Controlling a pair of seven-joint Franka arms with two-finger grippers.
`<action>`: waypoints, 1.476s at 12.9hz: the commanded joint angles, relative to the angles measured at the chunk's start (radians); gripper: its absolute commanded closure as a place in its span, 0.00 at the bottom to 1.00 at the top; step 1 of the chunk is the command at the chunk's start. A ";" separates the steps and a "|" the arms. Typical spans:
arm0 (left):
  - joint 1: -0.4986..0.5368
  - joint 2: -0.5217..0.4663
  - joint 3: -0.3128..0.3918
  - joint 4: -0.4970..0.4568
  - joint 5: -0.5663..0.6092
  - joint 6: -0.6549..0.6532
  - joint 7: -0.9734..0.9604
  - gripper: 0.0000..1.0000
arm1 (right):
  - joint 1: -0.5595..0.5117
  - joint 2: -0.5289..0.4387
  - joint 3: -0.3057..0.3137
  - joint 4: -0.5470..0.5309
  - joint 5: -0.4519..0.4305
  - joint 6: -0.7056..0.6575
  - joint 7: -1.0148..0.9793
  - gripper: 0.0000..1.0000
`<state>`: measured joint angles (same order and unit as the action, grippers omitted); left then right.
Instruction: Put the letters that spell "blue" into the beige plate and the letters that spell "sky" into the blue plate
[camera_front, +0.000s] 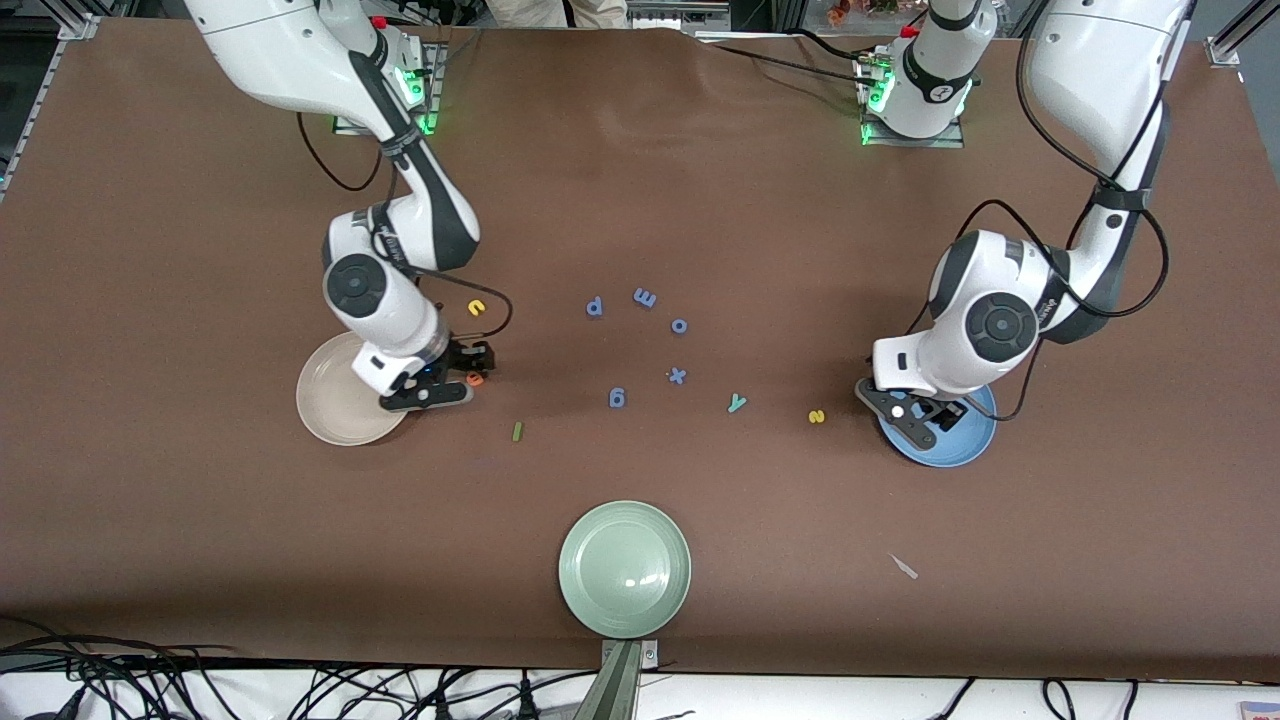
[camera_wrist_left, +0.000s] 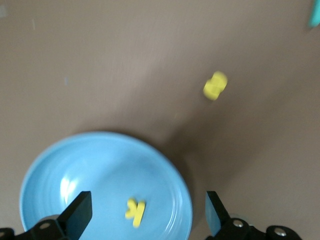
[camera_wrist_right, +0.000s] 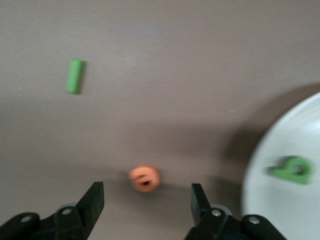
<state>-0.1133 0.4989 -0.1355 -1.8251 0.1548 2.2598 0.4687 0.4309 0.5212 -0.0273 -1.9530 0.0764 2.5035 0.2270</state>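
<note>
My left gripper hangs open over the blue plate. A yellow k lies loose in that plate. The yellow s and the teal y lie on the table beside it, toward the middle. My right gripper is open, low beside the beige plate, with the orange e on the table just off its fingertips. A green b lies in the beige plate. The green l and yellow u lie nearby.
Blue letters p, m, o, x and g are scattered mid-table. A pale green plate sits near the front camera's edge. A small pale scrap lies toward the left arm's end.
</note>
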 joint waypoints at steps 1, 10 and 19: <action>-0.097 0.101 0.005 0.130 0.015 -0.011 -0.086 0.00 | -0.007 0.029 0.010 0.016 -0.067 0.026 0.071 0.21; -0.126 0.204 0.005 0.172 0.014 -0.006 -0.488 0.00 | -0.007 0.053 0.010 -0.039 -0.069 0.127 0.071 0.46; -0.135 0.239 0.004 0.176 -0.027 0.015 -0.630 0.29 | -0.011 -0.007 -0.017 0.002 -0.069 -0.002 -0.032 0.85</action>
<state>-0.2432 0.7297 -0.1331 -1.6684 0.1462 2.2685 -0.1521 0.4296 0.5613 -0.0310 -1.9717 0.0200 2.5944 0.2514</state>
